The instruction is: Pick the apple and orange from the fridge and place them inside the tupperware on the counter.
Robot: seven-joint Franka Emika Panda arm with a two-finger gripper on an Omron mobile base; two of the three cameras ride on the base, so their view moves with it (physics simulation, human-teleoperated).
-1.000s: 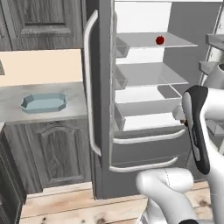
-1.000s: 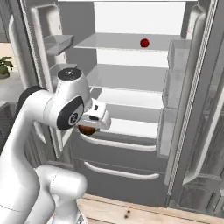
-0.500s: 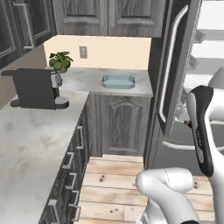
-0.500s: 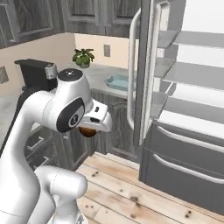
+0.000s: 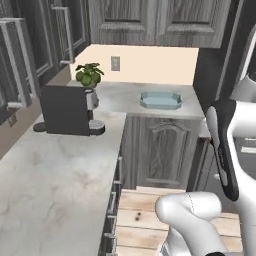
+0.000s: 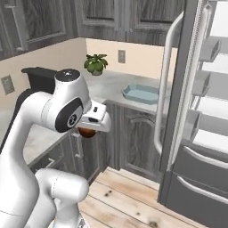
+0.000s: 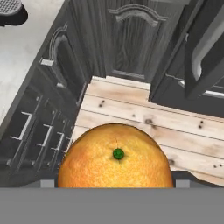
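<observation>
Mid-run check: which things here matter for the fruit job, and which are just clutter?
Job: orange held in the gripper; tupperware on the counter; fridge, door open.
Clutter: coffee machine; potted plant; wall outlet.

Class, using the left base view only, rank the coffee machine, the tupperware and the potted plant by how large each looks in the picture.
1. Coffee machine, clearly the largest, though it also stands nearest the camera.
2. Tupperware, wider than the plant but low.
3. Potted plant, smallest. It and the tupperware sit far back on the counter, so their order is close.
</observation>
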